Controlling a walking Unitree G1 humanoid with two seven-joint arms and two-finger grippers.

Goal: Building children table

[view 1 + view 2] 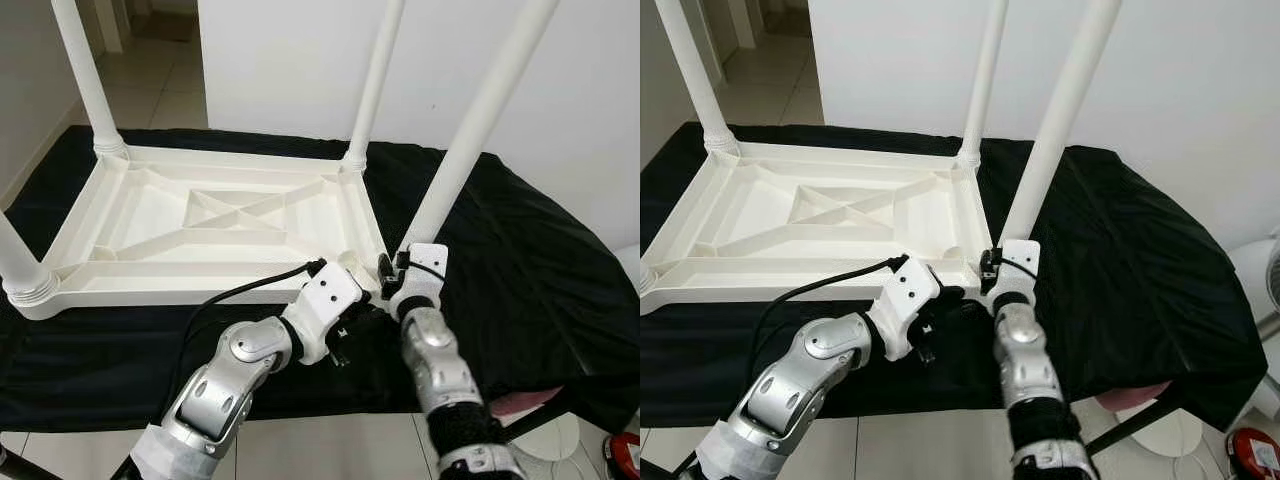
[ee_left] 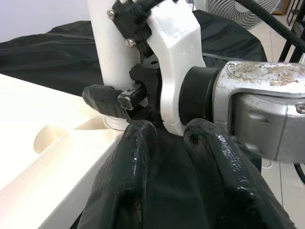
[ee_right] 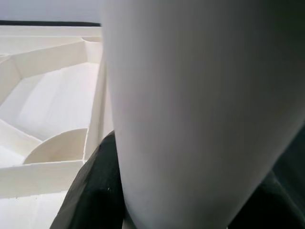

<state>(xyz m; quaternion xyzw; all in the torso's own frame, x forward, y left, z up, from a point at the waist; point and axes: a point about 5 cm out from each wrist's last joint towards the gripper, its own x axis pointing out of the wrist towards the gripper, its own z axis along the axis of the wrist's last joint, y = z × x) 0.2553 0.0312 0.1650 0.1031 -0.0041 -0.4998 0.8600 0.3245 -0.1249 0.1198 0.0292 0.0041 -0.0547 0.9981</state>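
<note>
- Upturned white table top (image 1: 150,225) lies on the black-draped worktop (image 1: 520,270).
- Right gripper (image 1: 392,283) jaws clasp the leg (image 1: 470,140) at the top's near corner.
- Left gripper (image 1: 352,322) beside that corner, jaws partly open, empty.

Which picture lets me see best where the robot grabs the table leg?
The left wrist view: the right gripper clasps the table leg just above its base. The head views show most of the leg, the grip hidden; the right wrist view is too close.

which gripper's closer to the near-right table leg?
Right. The right gripper is closed around the base of the near-right leg. The left gripper sits just beside it, below the tabletop corner, fingers a little apart and holding nothing.
</note>
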